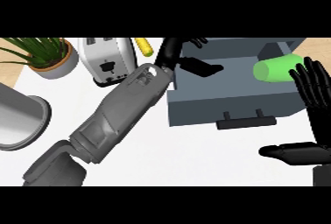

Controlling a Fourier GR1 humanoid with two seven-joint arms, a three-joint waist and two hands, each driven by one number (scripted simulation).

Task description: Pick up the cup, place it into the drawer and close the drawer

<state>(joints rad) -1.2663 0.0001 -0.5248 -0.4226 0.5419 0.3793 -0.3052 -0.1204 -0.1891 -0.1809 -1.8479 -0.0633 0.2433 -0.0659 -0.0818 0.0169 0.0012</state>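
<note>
My right hand's fingers are straight and spread, pointing away from me. The nearest of them sit against the right side of the green cup without curling round it. The thumb sticks out to the left lower down, well apart from the cup. That right hand stands at the view's right edge, beyond the drawer's right end.

The cup seems to lie on its side at the right wall of the open drawer. I cannot tell from here whether it rests on the drawer's floor. The drawer is a grey-blue box with its handle on the side nearest me.

My left hand is over the drawer's far left corner. One black part of it reaches in over the drawer's floor and the rest is bunched at the rear wall. I cannot tell whether those fingers are open or closed, and I see nothing in them. The grey left forearm runs back from it diagonally across the white surface to the lower left.

Beyond the forearm a toaster stands with a yellow object just beside it. A potted plant is further left, and a round grey vessel sits at the left edge.
</note>
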